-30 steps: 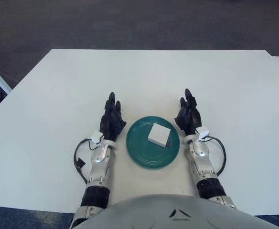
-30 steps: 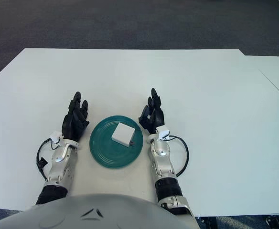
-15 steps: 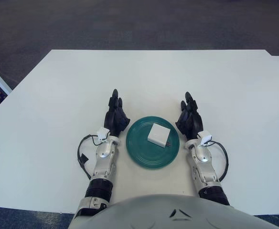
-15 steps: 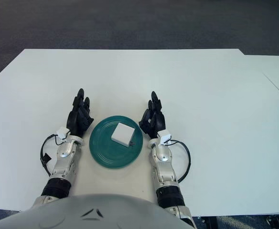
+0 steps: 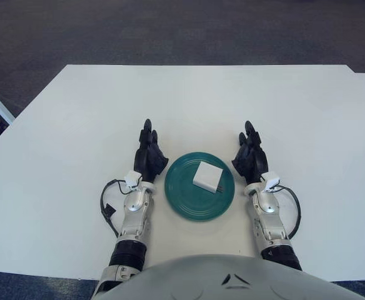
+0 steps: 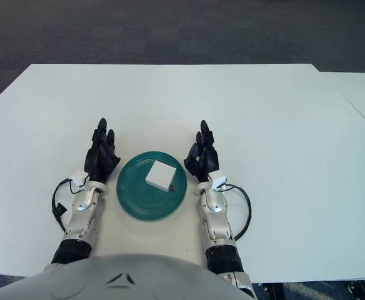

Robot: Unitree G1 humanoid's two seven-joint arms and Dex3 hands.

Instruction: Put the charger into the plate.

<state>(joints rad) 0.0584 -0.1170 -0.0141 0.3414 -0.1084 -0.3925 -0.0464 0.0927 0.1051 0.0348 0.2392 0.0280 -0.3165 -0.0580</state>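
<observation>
**Charger lying in the plate**

We are seeing the white charger (image 5: 208,177) lying in the green plate (image 5: 184,198), low in the frame's centre on the white bench (image 5: 189,100). Our left hand (image 5: 149,157) and right hand (image 5: 250,158) are flanking it, fingers spread, holding nothing.

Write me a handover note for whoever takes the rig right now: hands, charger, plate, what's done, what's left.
Left hand: open, holding nothing, on the table just left of the plate.
Right hand: open, holding nothing, just right of the plate.
Charger: white block lying inside the green plate, toward its upper right.
Done: charger is in the plate, and neither hand touches it.
Left: nothing to place; probably just park the arms.
</observation>
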